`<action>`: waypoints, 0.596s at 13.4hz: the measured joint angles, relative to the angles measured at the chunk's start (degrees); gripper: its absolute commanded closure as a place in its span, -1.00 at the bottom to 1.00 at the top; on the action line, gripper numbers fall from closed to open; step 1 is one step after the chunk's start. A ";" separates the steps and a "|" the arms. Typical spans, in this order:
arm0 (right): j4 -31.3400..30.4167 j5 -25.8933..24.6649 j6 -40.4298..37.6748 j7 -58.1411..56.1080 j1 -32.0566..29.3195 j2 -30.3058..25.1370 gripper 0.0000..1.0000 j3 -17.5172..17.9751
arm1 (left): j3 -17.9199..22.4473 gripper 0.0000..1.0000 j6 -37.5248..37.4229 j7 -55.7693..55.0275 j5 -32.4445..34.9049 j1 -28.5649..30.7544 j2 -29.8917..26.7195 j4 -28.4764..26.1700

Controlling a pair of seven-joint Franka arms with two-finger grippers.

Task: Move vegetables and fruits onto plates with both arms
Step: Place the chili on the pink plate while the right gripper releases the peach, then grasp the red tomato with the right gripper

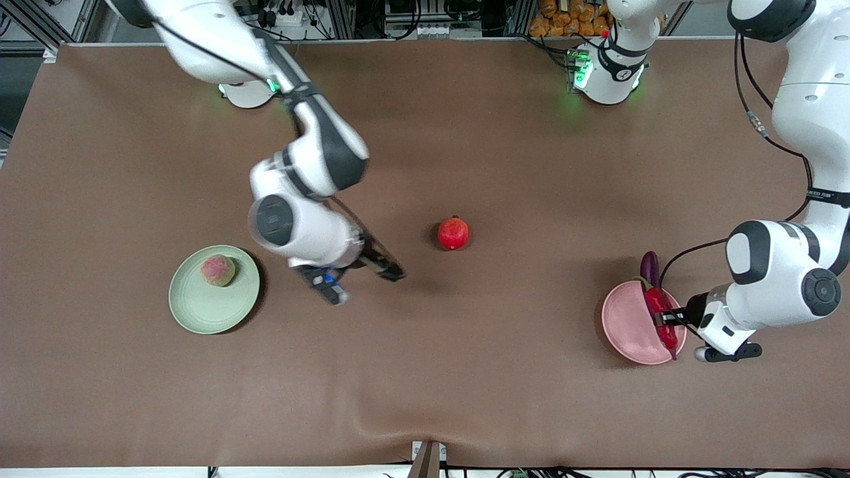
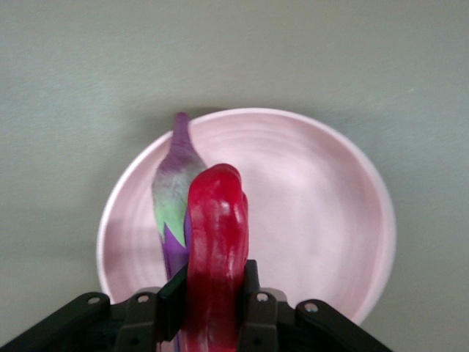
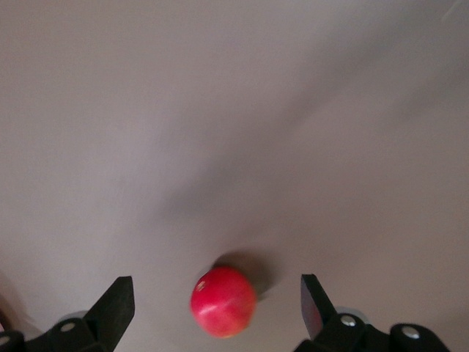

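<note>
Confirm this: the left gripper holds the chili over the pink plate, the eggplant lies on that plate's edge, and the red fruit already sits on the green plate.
Not quite. The front view shows the red fruit on the bare table; the green plate holds the yellow-green fruit. The rest stands: the left gripper holds the chili over the pink plate, eggplant on its edge.

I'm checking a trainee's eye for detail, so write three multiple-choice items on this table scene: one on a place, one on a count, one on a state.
1. Where is the pale round fruit?
A. on the green plate
B. on the pink plate
C. on the bare table

2. How many plates are on the table?
A. one
B. two
C. three

3. What is the left gripper doing?
A. hanging open
B. shut on the eggplant
C. shut on the red chili

Key: 1 A, the fruit sits on the green plate. 2 B, one green and one pink. 3 C, its fingers clamp the chili over the pink plate, while the right gripper is open to the left of the red fruit.
</note>
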 measured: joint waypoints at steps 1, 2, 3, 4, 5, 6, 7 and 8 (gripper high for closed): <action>-0.03 0.00 3.30 2.91 3.26 2.02 -1.00 -0.10 | -0.30 1.00 -0.05 0.00 0.00 0.08 -0.02 -0.10; -0.01 0.00 5.50 5.04 5.78 3.92 -1.00 -0.22 | -0.54 1.00 -0.04 0.00 0.00 -0.15 -0.04 -0.11; -0.01 0.00 6.43 6.34 7.54 5.30 -1.00 -0.31 | -0.75 1.00 -0.04 -0.05 0.00 -0.39 -0.05 -0.13; 0.00 0.00 6.72 7.52 8.72 6.09 -1.00 -0.38 | -0.88 1.00 -0.04 -0.10 0.00 -0.56 -0.05 -0.18; 0.00 -0.01 6.72 8.83 9.48 6.35 -1.00 -0.42 | -0.91 0.90 -0.04 -0.11 0.00 -0.70 -0.04 -0.25; 0.02 -0.02 6.64 9.93 9.98 6.35 -1.00 -0.46 | -0.91 0.65 -0.04 -0.11 0.00 -0.79 -0.04 -0.28; 0.00 -0.03 6.95 10.85 10.34 6.47 -1.00 -0.46 | -0.92 0.37 -0.04 -0.13 0.00 -0.85 -0.04 -0.29; -0.02 -0.06 8.37 11.45 10.59 6.86 -1.00 -0.48 | -0.92 -0.08 -0.04 -0.17 0.00 -0.89 -0.04 -0.30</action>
